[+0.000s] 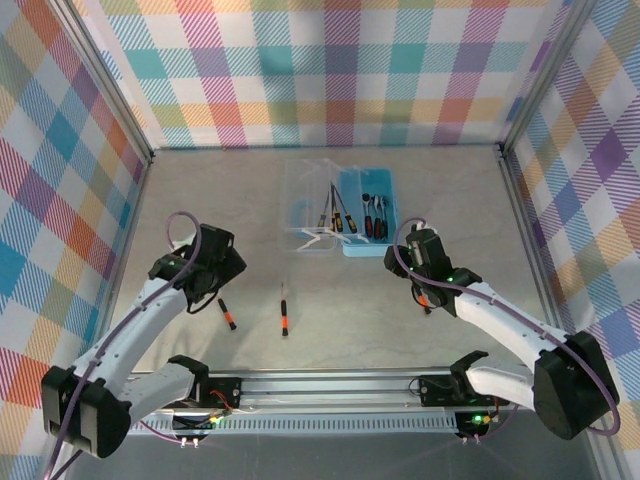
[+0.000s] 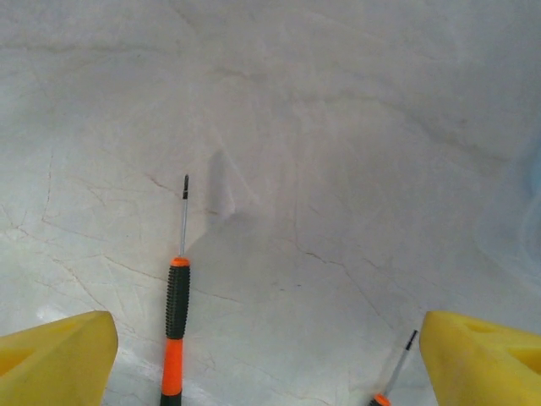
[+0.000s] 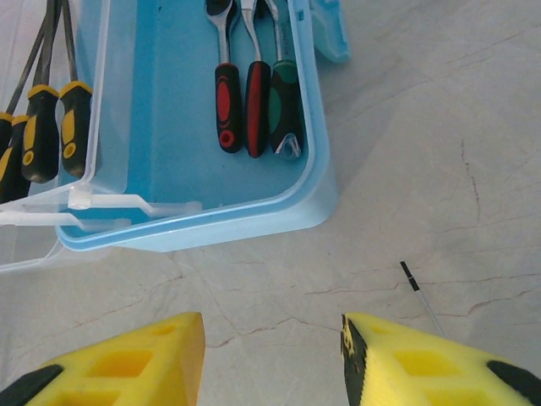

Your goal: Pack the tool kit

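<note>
Light-blue rectangular box [image 3: 211, 224] of smooth plastic lies at 11 o'clock from the released right gripper [image 3: 272, 355]; left gripper [image 2: 270, 359], also released, has a slim black-and-orange screwdriver [image 2: 176, 296] at 10 o'clock.

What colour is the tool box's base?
Light blue; the box shows best in the right wrist view.

You have one light-blue box [image 3: 169, 118] with one clear lid [image 1: 300, 190] open beside it. Count three tools in the box: one black-and-red handle [image 3: 226, 101], one red handle [image 3: 257, 101] and one green handle [image 3: 286, 101]. On the lid you can make out three yellow-and-black handles [image 3: 38, 135]; any more are cut off at the edge. Three black-and-orange screwdrivers lie loose on the surface [image 1: 350, 310]: one [image 1: 228, 316], another [image 1: 285, 310], and a third showing only its thin shaft [image 3: 420, 289].
</note>
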Motion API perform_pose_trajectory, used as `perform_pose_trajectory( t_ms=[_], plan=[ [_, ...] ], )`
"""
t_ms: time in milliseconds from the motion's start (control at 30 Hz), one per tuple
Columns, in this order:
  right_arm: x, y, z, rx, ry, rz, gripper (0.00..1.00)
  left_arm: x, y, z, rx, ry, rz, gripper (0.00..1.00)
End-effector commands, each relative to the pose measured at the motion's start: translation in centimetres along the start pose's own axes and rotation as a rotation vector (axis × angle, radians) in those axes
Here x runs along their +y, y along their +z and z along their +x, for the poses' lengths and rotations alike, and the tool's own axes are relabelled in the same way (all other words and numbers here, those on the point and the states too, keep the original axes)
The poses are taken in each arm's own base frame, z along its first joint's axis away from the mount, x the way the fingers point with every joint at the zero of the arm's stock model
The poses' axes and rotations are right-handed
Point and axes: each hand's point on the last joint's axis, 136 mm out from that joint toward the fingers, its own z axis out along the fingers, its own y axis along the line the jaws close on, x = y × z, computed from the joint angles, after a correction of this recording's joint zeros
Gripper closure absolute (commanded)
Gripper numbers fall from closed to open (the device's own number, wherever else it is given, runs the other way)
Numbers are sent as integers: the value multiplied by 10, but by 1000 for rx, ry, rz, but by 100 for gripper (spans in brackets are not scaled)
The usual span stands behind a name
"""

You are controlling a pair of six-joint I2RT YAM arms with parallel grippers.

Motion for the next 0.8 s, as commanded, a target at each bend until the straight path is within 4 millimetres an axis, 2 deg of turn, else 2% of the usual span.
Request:
perform_pose_trajectory(
  t_ms=[0,133,233,333,567,767],
  plan=[
    [-7,1,-4,-30,25,35,52,13,23,16,73,10,-87,11],
    [-10,2,-4,-32,29,47,52,12,51,36,175,37,-135,24],
    [-10,3,-3,-27,29,53,52,23,64,49,205,17,-174,33],
    [-9,4,-2,-21,32,48,52,36,70,53,183,9,-208,39],
    [-10,6,0,-11,34,55,52,52,81,70,205,0,-231,53],
    [-10,5,0,-13,36,53,52,55,94,76,210,18,-231,71]
  ],
)
